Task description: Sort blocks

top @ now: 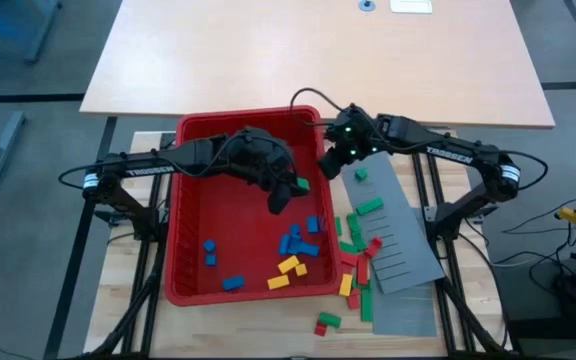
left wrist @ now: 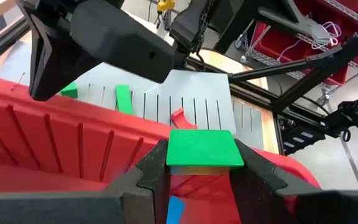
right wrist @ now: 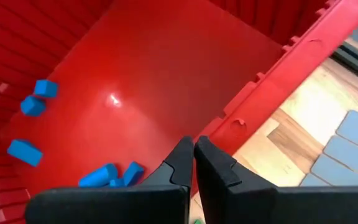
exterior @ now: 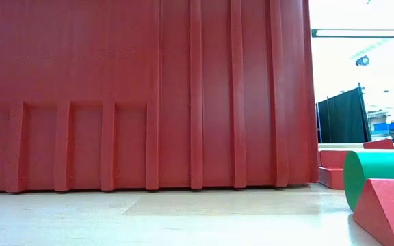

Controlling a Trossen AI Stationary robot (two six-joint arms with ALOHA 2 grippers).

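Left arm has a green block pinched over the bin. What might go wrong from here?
1. The left gripper grips the green block only by its edges; it may slip back among the blue blocks in the red bin.
2. The right gripper, shut and empty, hovers at the bin's rim, close to the left arm; the arms may collide over the grey slotted panel.

Glossy ribbed plastic forms the red bin (right wrist: 135, 68); the desk (exterior: 183, 219) shows smooth pale wood; the grey panel (top: 400, 240) looks matt.
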